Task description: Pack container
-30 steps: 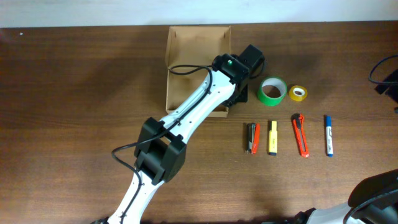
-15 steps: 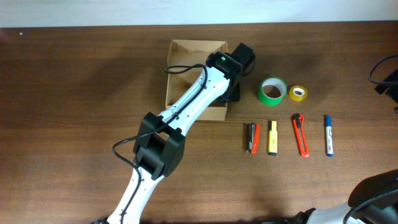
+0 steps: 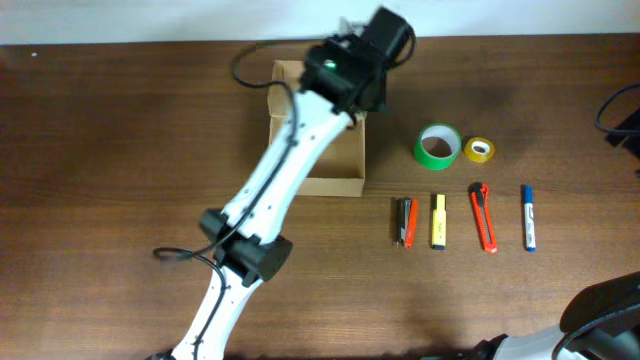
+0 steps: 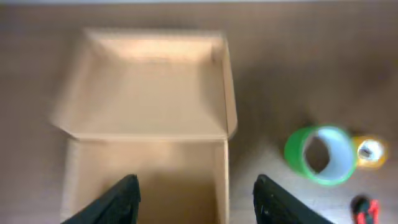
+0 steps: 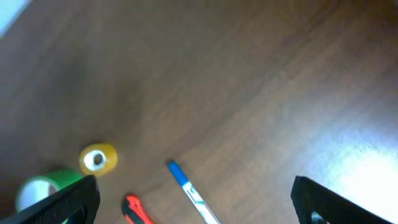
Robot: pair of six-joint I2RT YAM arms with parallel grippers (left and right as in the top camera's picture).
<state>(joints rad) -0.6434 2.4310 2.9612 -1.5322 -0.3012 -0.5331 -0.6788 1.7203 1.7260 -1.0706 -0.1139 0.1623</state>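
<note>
Left end effector [image 4: 199, 202]: fingers apart, empty, touching nothing; hovers over open small tan-brown cardboard box [image 3: 335, 183], hinged flap lid [image 4: 149, 87] swung back. Box sits on dark wooden bench [image 3: 120, 150], rear centre, near green tape roll [image 3: 437, 147], to roll's left. Right end effector [image 5: 202, 205]: fingers spread wide, empty, above bare bench. Print on white blue-capped marker [image 5: 193, 194] too blurred to read.
</note>
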